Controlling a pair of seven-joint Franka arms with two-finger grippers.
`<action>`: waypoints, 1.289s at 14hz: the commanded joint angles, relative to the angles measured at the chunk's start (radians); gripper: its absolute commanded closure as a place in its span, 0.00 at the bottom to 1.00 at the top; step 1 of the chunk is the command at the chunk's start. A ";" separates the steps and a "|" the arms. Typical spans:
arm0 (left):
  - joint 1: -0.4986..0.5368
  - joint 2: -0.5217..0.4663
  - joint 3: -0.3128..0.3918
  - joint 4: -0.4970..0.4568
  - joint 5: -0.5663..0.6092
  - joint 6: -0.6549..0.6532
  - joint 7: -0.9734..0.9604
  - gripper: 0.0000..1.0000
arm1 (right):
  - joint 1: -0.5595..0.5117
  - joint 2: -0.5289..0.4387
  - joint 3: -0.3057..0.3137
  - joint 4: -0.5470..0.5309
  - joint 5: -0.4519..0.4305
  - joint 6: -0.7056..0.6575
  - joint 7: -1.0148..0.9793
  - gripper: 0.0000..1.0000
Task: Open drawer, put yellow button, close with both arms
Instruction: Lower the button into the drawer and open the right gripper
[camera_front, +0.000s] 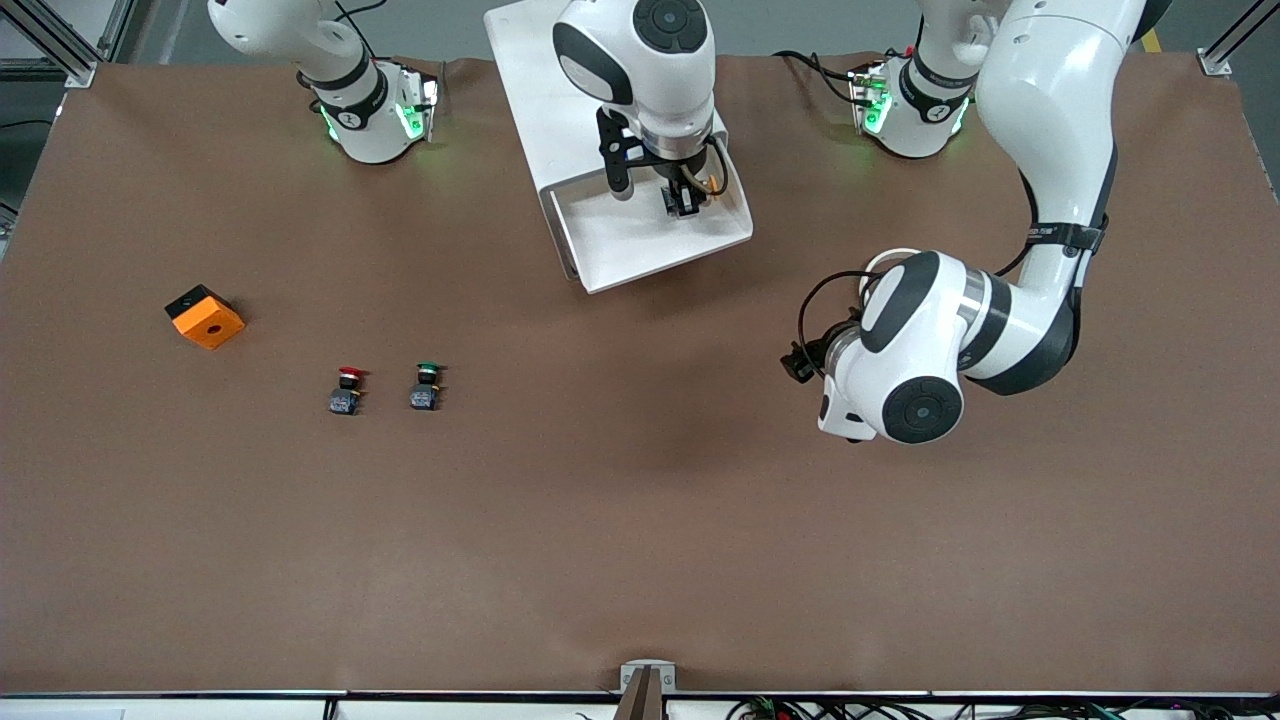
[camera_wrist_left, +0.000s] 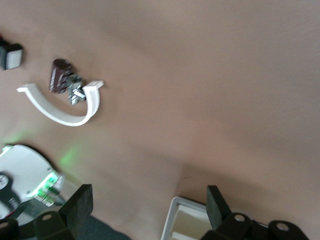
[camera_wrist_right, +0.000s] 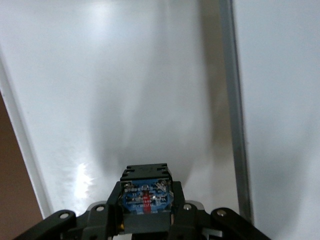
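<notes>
The white drawer (camera_front: 600, 250) stands pulled open from its white cabinet (camera_front: 545, 90) at the robots' edge of the table. My right gripper (camera_front: 685, 198) hangs over the open drawer tray, shut on the yellow button (camera_front: 710, 183). In the right wrist view the button's black-and-blue body (camera_wrist_right: 146, 192) sits between the fingers of the right gripper (camera_wrist_right: 146, 202) above the drawer's white floor (camera_wrist_right: 125, 75); its cap is hidden there. My left gripper (camera_front: 800, 362) is open and empty over bare table, toward the left arm's end from the drawer. The left wrist view shows the left gripper (camera_wrist_left: 149, 200) with its jaws wide apart and a drawer corner (camera_wrist_left: 172, 215).
An orange box (camera_front: 205, 316) lies toward the right arm's end of the table. A red-capped button (camera_front: 346, 390) and a green-capped button (camera_front: 426, 386) stand side by side, nearer to the front camera than the drawer. The left arm's elbow (camera_front: 1030, 330) hangs high over the table.
</notes>
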 joint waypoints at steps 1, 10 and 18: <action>-0.012 -0.021 0.000 -0.026 0.022 0.067 0.021 0.00 | 0.008 0.020 -0.011 0.028 -0.022 -0.017 0.026 1.00; -0.041 -0.058 -0.044 -0.011 0.105 0.233 0.050 0.00 | -0.022 0.045 -0.016 0.066 -0.042 -0.037 -0.013 0.00; -0.099 -0.087 -0.060 -0.018 0.105 0.247 0.033 0.00 | -0.134 0.040 -0.013 0.255 0.001 -0.266 -0.197 0.00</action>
